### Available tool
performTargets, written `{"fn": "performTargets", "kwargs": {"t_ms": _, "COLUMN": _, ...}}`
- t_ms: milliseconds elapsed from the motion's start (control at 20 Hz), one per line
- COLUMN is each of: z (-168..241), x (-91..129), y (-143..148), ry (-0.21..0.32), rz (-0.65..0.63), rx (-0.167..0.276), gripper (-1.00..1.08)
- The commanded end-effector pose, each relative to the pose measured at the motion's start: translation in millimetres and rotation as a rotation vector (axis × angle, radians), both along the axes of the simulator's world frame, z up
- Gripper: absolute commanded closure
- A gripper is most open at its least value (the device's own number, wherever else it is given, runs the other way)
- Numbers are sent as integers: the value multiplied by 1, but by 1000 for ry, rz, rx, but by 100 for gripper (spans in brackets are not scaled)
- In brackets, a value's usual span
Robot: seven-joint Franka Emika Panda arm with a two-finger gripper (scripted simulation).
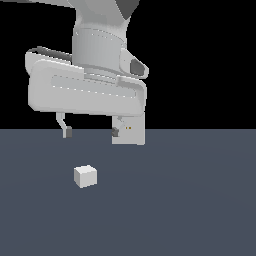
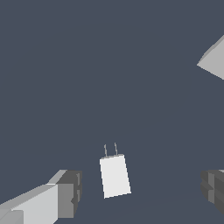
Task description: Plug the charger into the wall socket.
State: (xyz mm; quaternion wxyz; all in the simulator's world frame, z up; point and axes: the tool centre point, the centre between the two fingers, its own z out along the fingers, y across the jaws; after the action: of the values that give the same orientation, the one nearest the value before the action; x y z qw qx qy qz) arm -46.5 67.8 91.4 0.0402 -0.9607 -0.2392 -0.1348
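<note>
The charger point(image 1: 85, 176) is a small white cube lying on the dark grey floor toward the exterior view's left. In the wrist view the charger point(image 2: 115, 175) shows two thin prongs at one end. The wall socket point(image 1: 131, 131) is an upright light-grey plate with two tiny yellowish dots, partly hidden behind my hand; its corner shows in the wrist view point(image 2: 213, 61). My gripper point(image 1: 90, 132) hangs open and empty above the floor, higher than the charger and farther back. In the wrist view the gripper point(image 2: 140, 190) has its fingers wide apart on either side of the charger.
The dark grey floor point(image 1: 190, 200) stretches across the lower half of the exterior view, with black background above. My arm's large white hand body point(image 1: 87, 90) fills the upper middle and hides part of the socket plate.
</note>
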Motion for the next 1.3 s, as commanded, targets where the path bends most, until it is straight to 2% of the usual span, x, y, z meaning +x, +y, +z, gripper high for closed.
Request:
{"fn": "performTargets", "kwargs": {"t_ms": 0, "z": -6, "x": -4, "y": 3, "ry": -23, "rz": 40, "rx": 9, "gripper": -92}}
{"fn": "performTargets", "kwargs": {"t_ms": 550, "z": -26, "x": -15, "y": 11, "ry": -81, "rz": 155, "rx": 38, "gripper": -92}}
{"fn": "performTargets", "kwargs": {"t_ms": 1250, "z": -46, "x": -17, "y": 11, "ry": -84, "rz": 167, "rx": 39, "gripper": -92}}
